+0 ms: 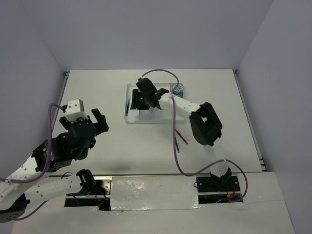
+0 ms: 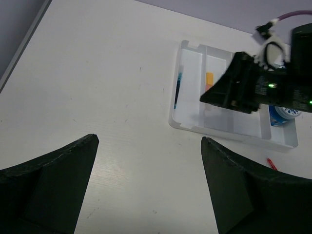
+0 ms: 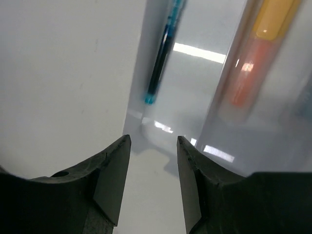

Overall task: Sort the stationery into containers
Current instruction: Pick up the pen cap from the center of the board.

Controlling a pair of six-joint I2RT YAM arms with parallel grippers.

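Observation:
The clear divided tray [image 1: 146,120] lies at the table's middle back. My right gripper [image 1: 138,102] hovers over its left end, open and empty. In the right wrist view its jaws [image 3: 153,141] stand apart above the tray's near wall. A thin blue pen [image 3: 163,53] lies in the leftmost compartment. An orange eraser [image 3: 275,17] and a pink piece [image 3: 243,83] lie in the one beside it. A blue patterned roll [image 1: 178,88] sits at the tray's right end. A red pen [image 1: 182,137] lies on the table. My left gripper [image 1: 101,121] is open and empty, left of the tray.
In the left wrist view the tray [image 2: 185,124] shows with the blue pen [image 2: 178,87], the orange eraser [image 2: 209,78], the roll [image 2: 282,114] and the right gripper's black body [image 2: 234,90] over it. A purple cable [image 1: 175,151] hangs by the red pen. Grey walls enclose the table.

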